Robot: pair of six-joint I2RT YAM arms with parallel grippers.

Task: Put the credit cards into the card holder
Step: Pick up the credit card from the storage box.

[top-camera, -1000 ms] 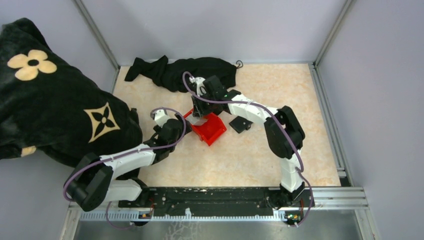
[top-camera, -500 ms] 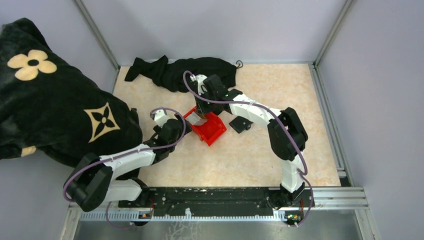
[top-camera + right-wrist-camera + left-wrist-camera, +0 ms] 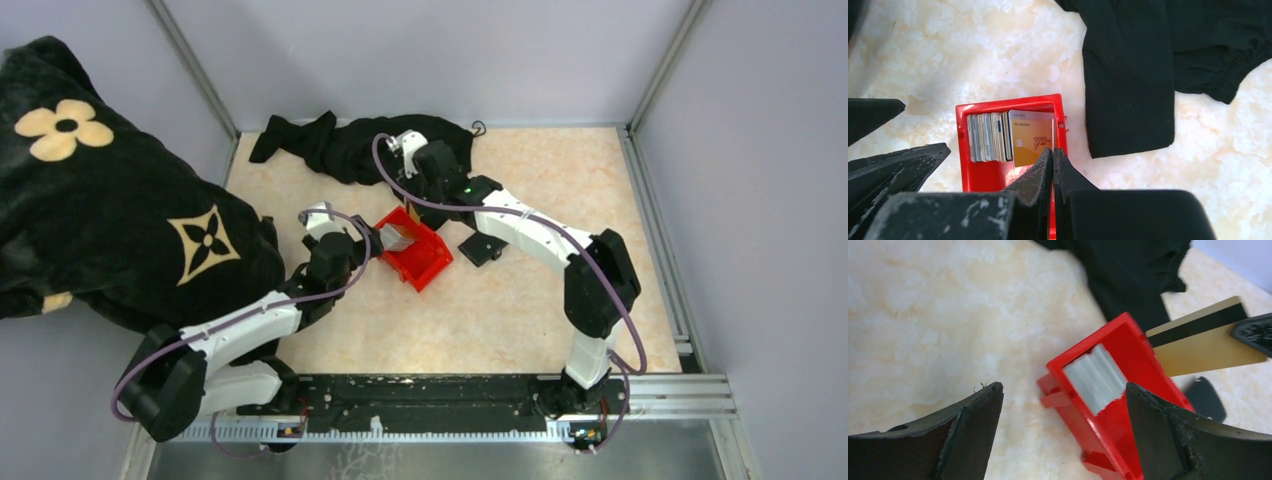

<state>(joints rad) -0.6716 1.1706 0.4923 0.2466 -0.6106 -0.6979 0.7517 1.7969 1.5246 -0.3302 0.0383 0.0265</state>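
Observation:
A red bin (image 3: 420, 258) holds an upright stack of grey-white credit cards (image 3: 988, 137), which also shows in the left wrist view (image 3: 1095, 377). My right gripper (image 3: 1053, 150) is shut on the edge of a tan-gold card (image 3: 1198, 342) with a black stripe and holds it over the bin's back end. In the top view the right gripper (image 3: 418, 205) is just behind the bin. My left gripper (image 3: 1062, 390) is open and empty, with its jaws astride the bin's near left corner (image 3: 368, 248). The black card holder (image 3: 480, 248) lies flat just right of the bin, and its edge shows in the left wrist view (image 3: 1204, 397).
A crumpled black cloth (image 3: 380, 145) lies at the back of the table, just behind the bin and under the right wrist. A large black blanket with beige flowers (image 3: 100, 200) hangs over the left edge. Grey walls and metal rails (image 3: 655, 220) enclose the table.
My right gripper has risen and drawn back from the bin with the gold card in it. My left gripper has risen slightly by the bin's left corner.

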